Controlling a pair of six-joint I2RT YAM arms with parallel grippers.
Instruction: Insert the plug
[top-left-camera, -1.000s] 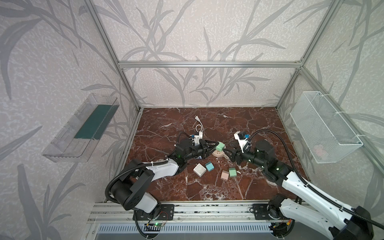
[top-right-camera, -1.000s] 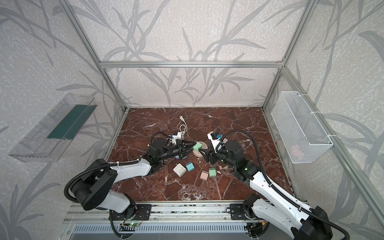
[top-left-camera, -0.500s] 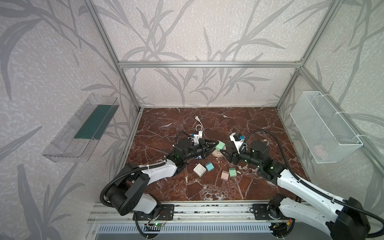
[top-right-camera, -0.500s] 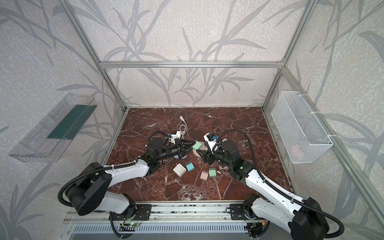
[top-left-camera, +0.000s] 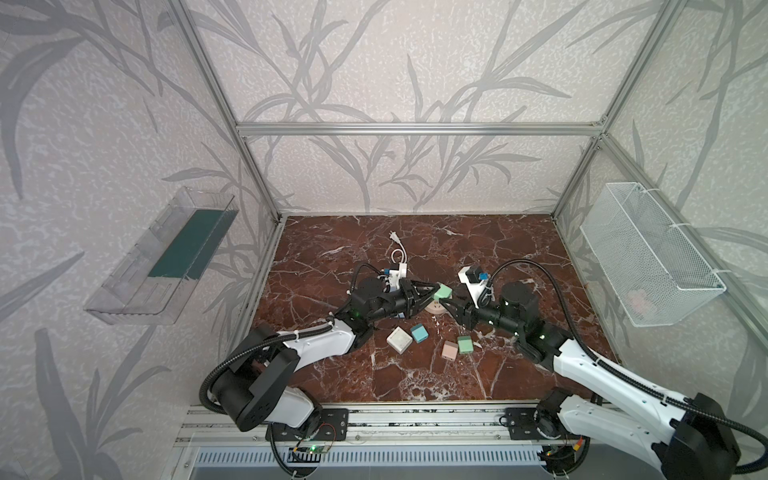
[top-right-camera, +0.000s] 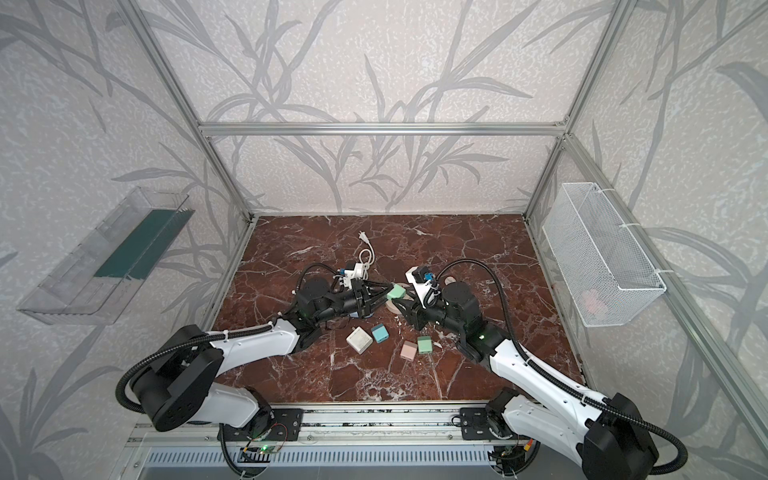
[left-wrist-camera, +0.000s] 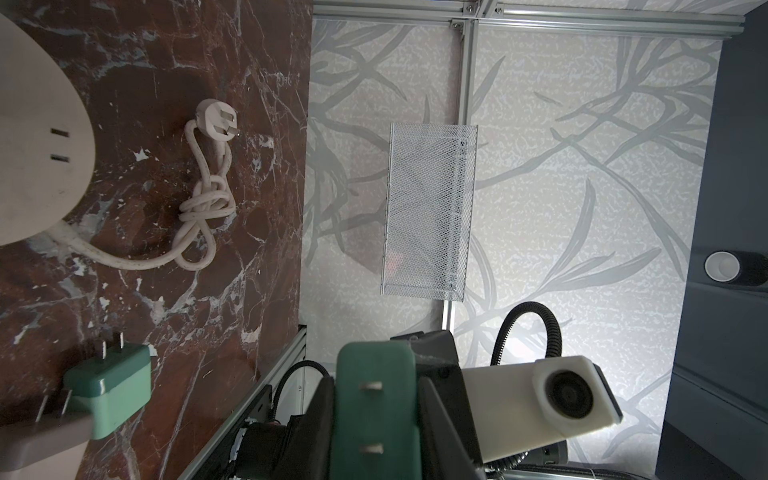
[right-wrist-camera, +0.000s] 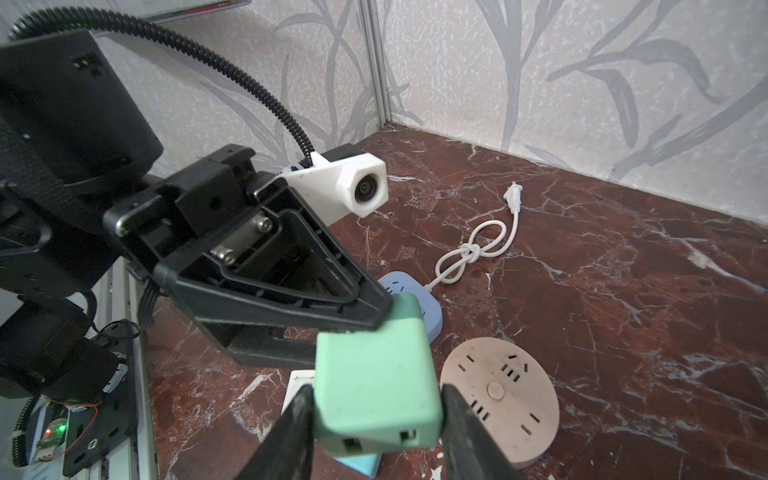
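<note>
The plug (top-left-camera: 444, 292) is a mint-green cube adapter held in the air above the round beige socket disc (top-left-camera: 434, 308). My left gripper (top-left-camera: 434, 291) is shut on it from the left; in the left wrist view the plug (left-wrist-camera: 376, 411) shows two prongs between the black fingers (left-wrist-camera: 440, 415). My right gripper (top-left-camera: 449, 301) comes from the right. In the right wrist view its fingers (right-wrist-camera: 291, 419) press on both sides of the plug (right-wrist-camera: 374, 374), with the socket disc (right-wrist-camera: 498, 390) just beyond.
On the marble lie a white cube (top-left-camera: 400, 340), a teal cube (top-left-camera: 419, 333), a pink cube (top-left-camera: 450, 350) and a green cube (top-left-camera: 465, 345). A blue power strip (right-wrist-camera: 409, 291) with a knotted white cord (right-wrist-camera: 478, 249) sits behind. A wire basket (top-left-camera: 648, 257) hangs on the right wall, a clear shelf (top-left-camera: 162, 257) on the left wall.
My right gripper has moved left up to the plug and narrowed its jaws onto its sides. The left gripper has kept hold of the plug in nearly the same place.
</note>
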